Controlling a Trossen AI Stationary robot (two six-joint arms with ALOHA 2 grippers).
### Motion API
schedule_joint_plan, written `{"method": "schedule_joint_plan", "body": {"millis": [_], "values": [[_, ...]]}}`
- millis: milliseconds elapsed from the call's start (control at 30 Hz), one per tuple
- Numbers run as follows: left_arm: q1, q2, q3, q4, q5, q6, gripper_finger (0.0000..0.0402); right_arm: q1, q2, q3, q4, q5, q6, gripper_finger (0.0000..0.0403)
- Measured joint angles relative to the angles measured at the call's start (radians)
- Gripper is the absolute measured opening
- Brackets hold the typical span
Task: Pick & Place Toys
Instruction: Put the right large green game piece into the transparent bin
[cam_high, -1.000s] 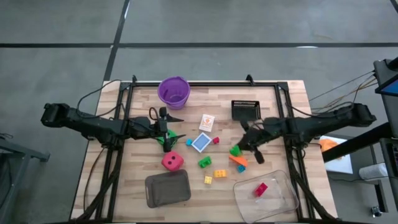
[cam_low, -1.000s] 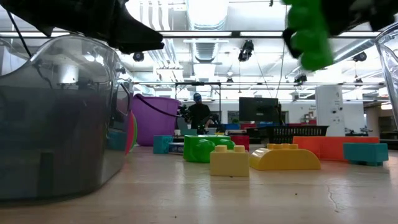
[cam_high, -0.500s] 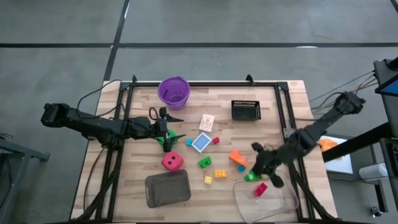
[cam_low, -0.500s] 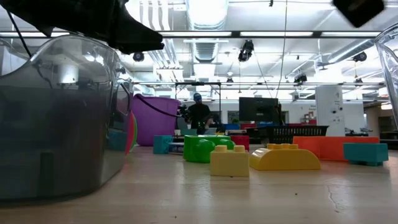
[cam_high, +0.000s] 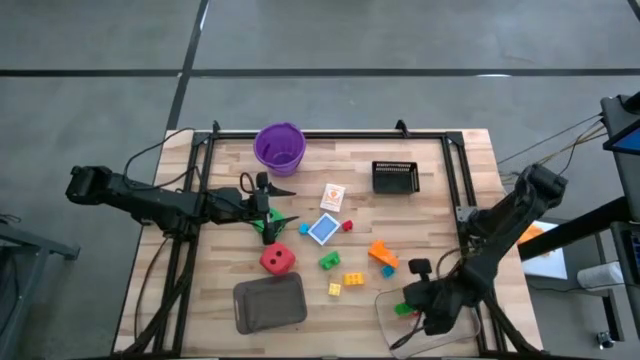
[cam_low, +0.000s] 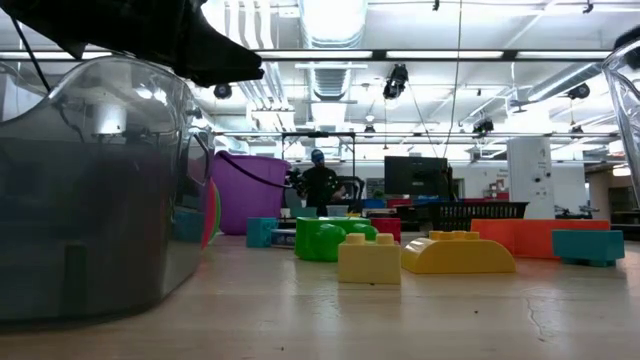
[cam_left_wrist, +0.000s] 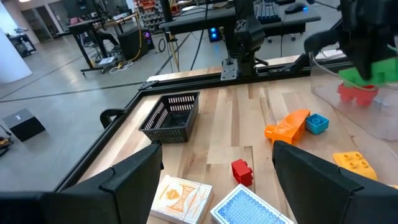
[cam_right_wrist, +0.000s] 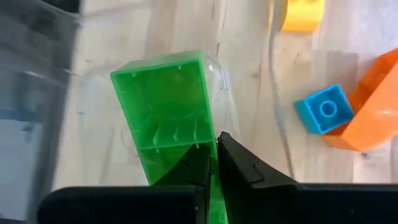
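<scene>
green brick (cam_right_wrist: 166, 112), red die (cam_high: 277, 260), purple cup (cam_high: 279, 147)

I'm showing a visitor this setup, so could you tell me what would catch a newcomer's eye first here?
Probably the right gripper, shut on a bright green brick and held over the clear tray at the table's front right. Next, the purple cup at the back edge. The left gripper waits open beside the green toy.

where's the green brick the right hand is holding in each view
High view: green brick over the clear tray's far-left part, held by the right hand.
Low view: not in it.
Left wrist view: green brick far off, under the right hand, just above the red brick in the tray.
Right wrist view: fills the middle, pinched at its wall.
Shared landmark: the orange brick, beside the small blue brick.
</scene>
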Motion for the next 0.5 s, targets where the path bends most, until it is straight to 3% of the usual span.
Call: {"method": "schedule_joint_plan", "body": {"millis": [233, 500], "values": [[0.0, 0.0, 0.0, 0.0, 0.0, 0.019, 0.0303, 0.0, 0.071, 0.059, -0.05, -0.003, 0.0, 0.0018], [0.0, 0.0, 0.0, -0.001, 0.0, 0.021, 0.0303, 0.0, 0.011, 0.085, -0.082, 0.012, 0.043, 0.0018]]}}
